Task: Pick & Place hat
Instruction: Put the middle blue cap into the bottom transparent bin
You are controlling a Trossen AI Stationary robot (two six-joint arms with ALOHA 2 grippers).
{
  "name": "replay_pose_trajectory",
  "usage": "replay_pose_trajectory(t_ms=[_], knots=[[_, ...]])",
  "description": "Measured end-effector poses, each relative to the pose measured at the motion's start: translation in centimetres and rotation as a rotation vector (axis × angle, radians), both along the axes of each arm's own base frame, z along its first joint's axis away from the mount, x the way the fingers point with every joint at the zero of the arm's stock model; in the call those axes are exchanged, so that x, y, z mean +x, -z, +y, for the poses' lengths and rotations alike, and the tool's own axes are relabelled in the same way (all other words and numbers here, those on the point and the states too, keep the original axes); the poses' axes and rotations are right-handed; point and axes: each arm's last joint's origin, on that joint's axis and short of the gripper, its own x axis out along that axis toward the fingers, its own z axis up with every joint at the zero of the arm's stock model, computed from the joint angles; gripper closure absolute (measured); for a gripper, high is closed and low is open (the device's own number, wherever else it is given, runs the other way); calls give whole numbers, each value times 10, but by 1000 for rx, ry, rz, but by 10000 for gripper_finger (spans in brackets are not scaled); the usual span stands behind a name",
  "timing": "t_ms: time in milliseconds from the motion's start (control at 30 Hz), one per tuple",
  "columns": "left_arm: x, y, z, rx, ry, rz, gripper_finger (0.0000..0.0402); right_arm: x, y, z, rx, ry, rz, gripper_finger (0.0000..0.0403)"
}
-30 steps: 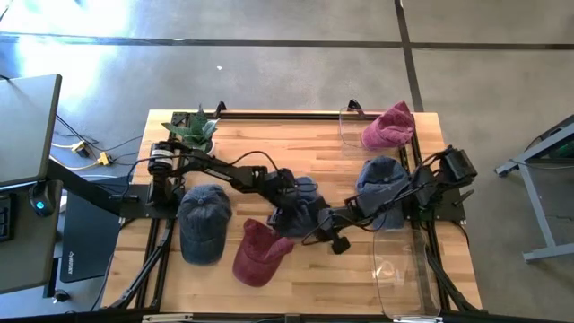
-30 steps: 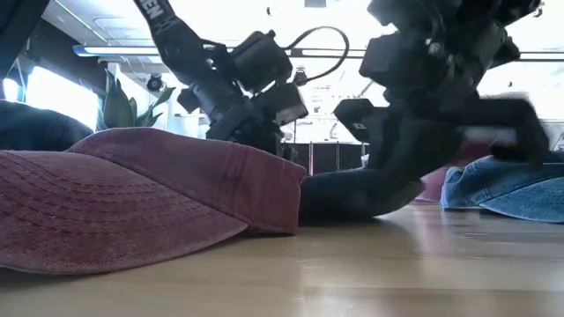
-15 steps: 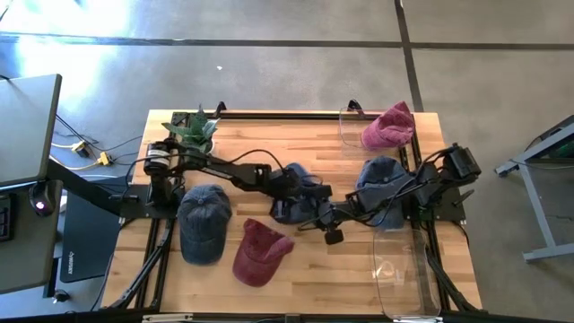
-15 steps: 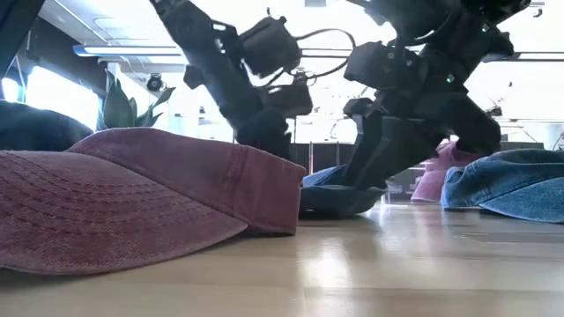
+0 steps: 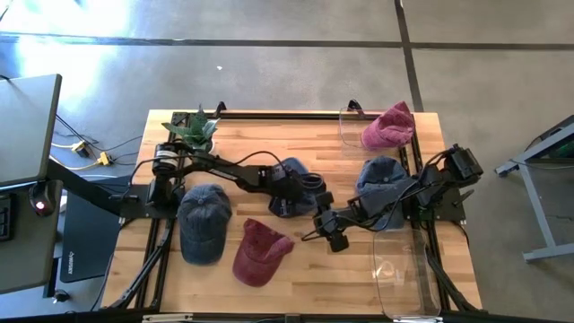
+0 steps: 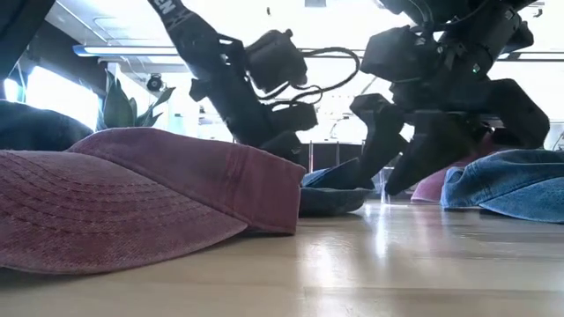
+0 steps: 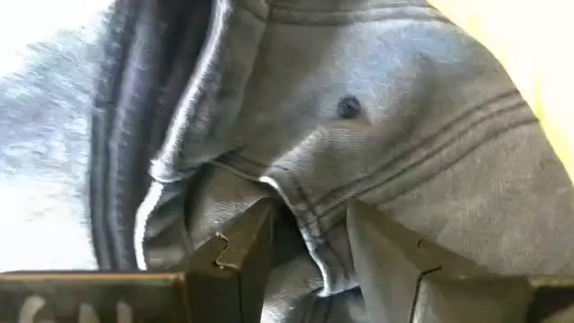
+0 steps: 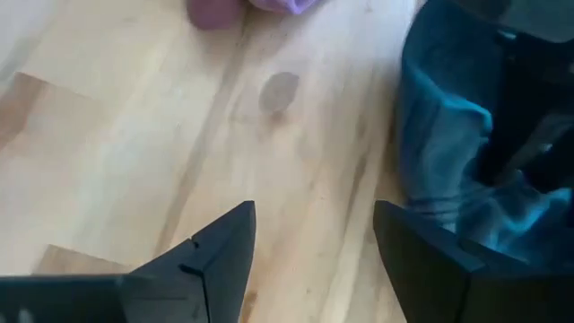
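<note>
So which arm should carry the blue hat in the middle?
Probably the left. Its left claw is already part open at a fold of the blue hat, while the right claw hangs open over bare table beside it.

The left arm reaches across mid-table, its left gripper (image 7: pixel 309 256) part open at denim cloth. The right arm stretches in low from the right, its right gripper (image 8: pixel 314 238) spread apart above bare wood.

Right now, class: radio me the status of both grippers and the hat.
Left gripper part open at blue hat, mid-table. Right gripper open over bare wood beside it. Red hat lies nearby.
</note>
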Motion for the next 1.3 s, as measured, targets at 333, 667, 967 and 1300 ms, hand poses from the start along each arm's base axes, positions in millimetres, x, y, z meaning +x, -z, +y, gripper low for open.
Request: replay_pose_trajectory(t_ms=[333,667,967,1300], knots=[[3,7,-3,-43,74,-3,262,-13,23,-13,-324,-20,-37,217],[2,2,-8,42,86,-6,262,-15,33,-26,-251,-89,-116,321],[-13,-43,-75,517,158,-50,262,-4,23,-30,-48,-19,-165,383],[-19,-38,-117,582,374,-50,260,-7,-9,-46,181,98,-184,393]])
